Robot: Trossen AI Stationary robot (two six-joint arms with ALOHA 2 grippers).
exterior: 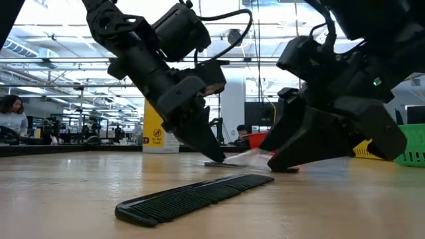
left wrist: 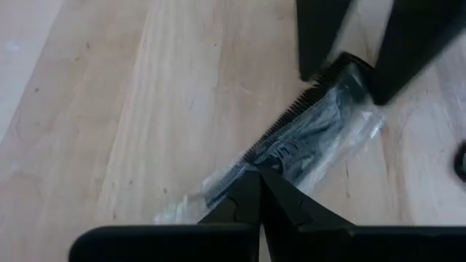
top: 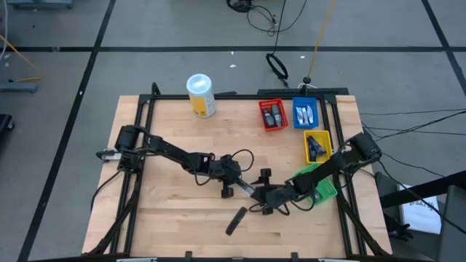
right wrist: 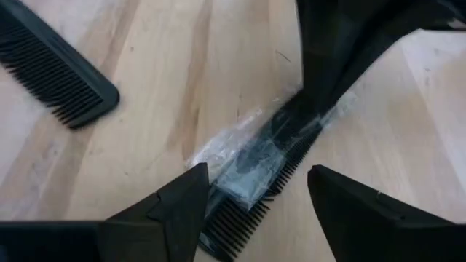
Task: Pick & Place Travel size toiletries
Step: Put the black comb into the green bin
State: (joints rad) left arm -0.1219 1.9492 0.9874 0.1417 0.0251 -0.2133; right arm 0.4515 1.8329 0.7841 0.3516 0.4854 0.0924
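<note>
A black comb sealed in a clear plastic wrapper [left wrist: 313, 131] lies flat on the wooden table near its middle. My left gripper [left wrist: 258, 188] reaches in from the table's left and is shut on one end of it. My right gripper [right wrist: 256, 173] comes from the right and is open. Its two fingers stand either side of the wrapped comb's other end [right wrist: 240, 211]; I cannot tell whether they touch it. A second, bare black comb [top: 235, 220] lies flat on the table nearer the front edge. My left gripper pinches the wrapped comb's end [left wrist: 226, 183] between its two shut fingers, slanting down from the table's left and pointing along the comb. Whether it has only the plastic or also the comb, I cannot tell. The comb lies on the table.
A white canister with a yellow label [top: 201, 94] stands at the far edge. Red [top: 273, 114], blue [top: 305, 112] and yellow [top: 317, 145] bins hold small items at the back right. A green bin [top: 320, 188] sits under my right arm.
</note>
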